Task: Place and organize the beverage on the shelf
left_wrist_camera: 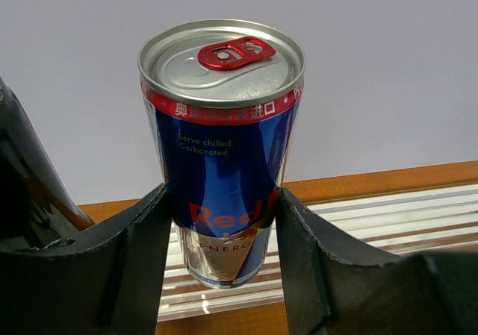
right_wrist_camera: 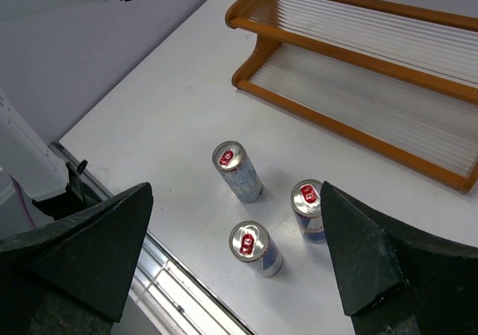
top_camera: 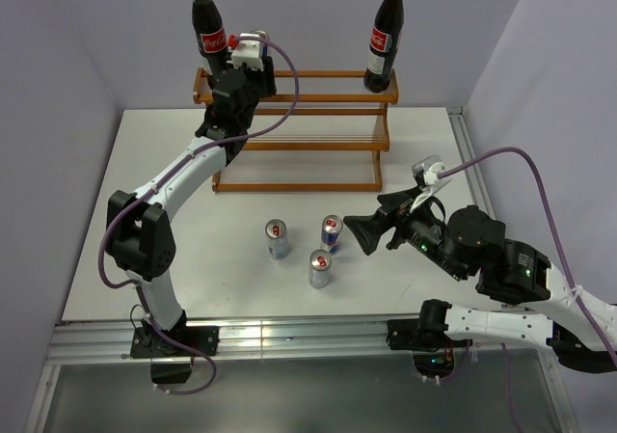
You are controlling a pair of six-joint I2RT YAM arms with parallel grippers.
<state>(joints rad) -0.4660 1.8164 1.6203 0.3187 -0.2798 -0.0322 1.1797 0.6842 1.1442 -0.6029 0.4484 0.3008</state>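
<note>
The reddish-brown shelf [top_camera: 308, 144] stands at the back of the table. Two cola bottles [top_camera: 210, 23] [top_camera: 385, 33] stand at the left and right ends of its top tier. My left gripper [top_camera: 246, 62] is at the top tier next to the left bottle. In the left wrist view it [left_wrist_camera: 222, 201] is shut on an upright blue-and-silver can [left_wrist_camera: 220, 148] over the shelf rods [left_wrist_camera: 373, 223]. Three more cans [top_camera: 278, 239] [top_camera: 331, 232] [top_camera: 319, 268] stand on the table in front of the shelf. My right gripper [top_camera: 359, 232] is open and empty, just right of them; in the right wrist view it [right_wrist_camera: 236, 193] hovers over the cans [right_wrist_camera: 237, 172] [right_wrist_camera: 255, 249] [right_wrist_camera: 310, 210].
The white table [top_camera: 174, 259] has grey walls on the left, back and right. A metal rail [top_camera: 289, 337] runs along the near edge by the arm bases. The shelf's two lower tiers [right_wrist_camera: 358, 66] hold nothing.
</note>
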